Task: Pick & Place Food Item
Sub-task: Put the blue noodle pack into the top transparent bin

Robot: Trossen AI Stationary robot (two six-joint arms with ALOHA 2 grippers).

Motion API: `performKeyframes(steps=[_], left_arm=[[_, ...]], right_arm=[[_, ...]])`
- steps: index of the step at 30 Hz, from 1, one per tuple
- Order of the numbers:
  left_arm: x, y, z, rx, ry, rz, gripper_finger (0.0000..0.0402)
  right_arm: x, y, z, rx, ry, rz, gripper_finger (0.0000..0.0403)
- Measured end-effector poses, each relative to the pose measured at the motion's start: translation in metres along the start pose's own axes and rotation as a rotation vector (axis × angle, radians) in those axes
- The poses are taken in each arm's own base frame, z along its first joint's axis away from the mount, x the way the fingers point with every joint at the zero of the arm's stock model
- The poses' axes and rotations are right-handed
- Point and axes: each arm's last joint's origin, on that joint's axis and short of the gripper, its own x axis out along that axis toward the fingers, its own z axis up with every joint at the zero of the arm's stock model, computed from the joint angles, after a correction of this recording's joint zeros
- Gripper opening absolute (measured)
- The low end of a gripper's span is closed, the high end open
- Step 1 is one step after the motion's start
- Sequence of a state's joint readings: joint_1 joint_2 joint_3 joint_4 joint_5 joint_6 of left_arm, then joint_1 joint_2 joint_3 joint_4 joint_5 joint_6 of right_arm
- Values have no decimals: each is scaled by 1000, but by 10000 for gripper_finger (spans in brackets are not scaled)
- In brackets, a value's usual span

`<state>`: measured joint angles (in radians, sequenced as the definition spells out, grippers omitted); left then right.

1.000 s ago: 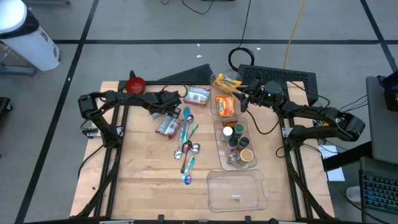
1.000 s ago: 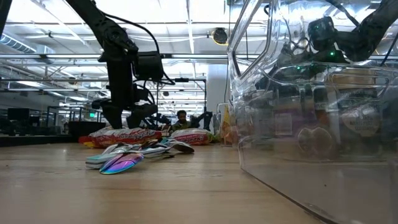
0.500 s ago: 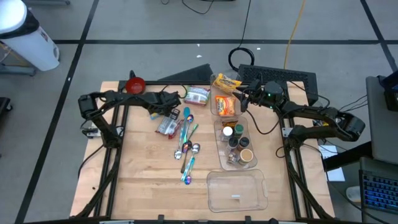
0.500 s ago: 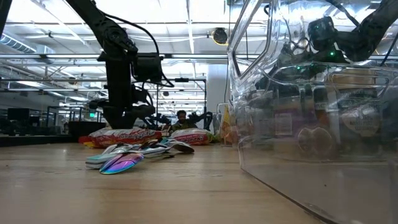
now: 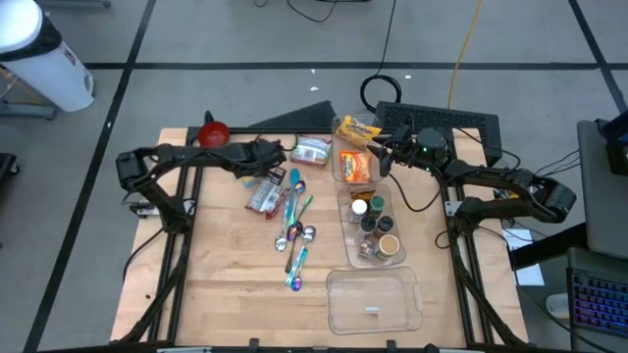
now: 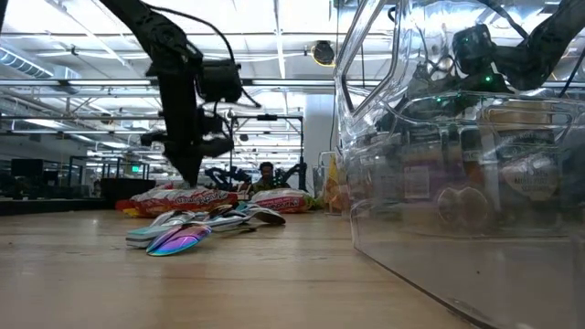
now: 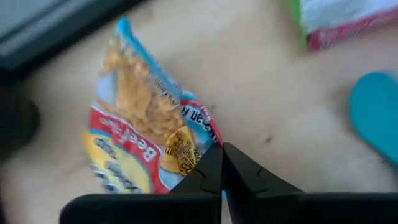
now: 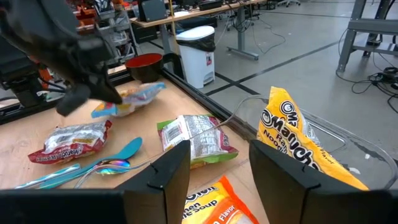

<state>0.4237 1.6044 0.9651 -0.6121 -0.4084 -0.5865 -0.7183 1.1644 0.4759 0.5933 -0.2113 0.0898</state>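
High view shows the left gripper [image 5: 267, 165] clenched on the red-and-blue beef noodle packet [image 7: 140, 140], just beside the red bowl [image 5: 213, 133] at the table's far edge. Plenty of bare wood sits nearer than the spoons. Right of that bowl, a clear tub [image 5: 355, 165] holds orange soup packets; right gripper [image 8: 214, 177] hangs part-open, holding nothing.

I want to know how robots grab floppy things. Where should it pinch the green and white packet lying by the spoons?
Probably the green end of the green and white packet, coming straight down from above. It lies flat on the table, so only a thin edge fits between fingers, and that end points away from the clear bin. The left gripper is shut on a noodle packet.
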Motion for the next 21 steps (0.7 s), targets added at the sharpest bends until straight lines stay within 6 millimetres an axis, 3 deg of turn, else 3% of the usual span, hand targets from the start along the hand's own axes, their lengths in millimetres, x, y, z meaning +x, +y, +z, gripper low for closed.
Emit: performKeyframes(steps=[14, 21], left_arm=[[-102, -25, -8, 59, -376, -101, 5], [-143, -43, -20, 133, -512, -178, 5]], right_arm=[[0, 0, 0, 20, -1, 4, 155], [2, 15, 5, -43, -55, 67, 155]])
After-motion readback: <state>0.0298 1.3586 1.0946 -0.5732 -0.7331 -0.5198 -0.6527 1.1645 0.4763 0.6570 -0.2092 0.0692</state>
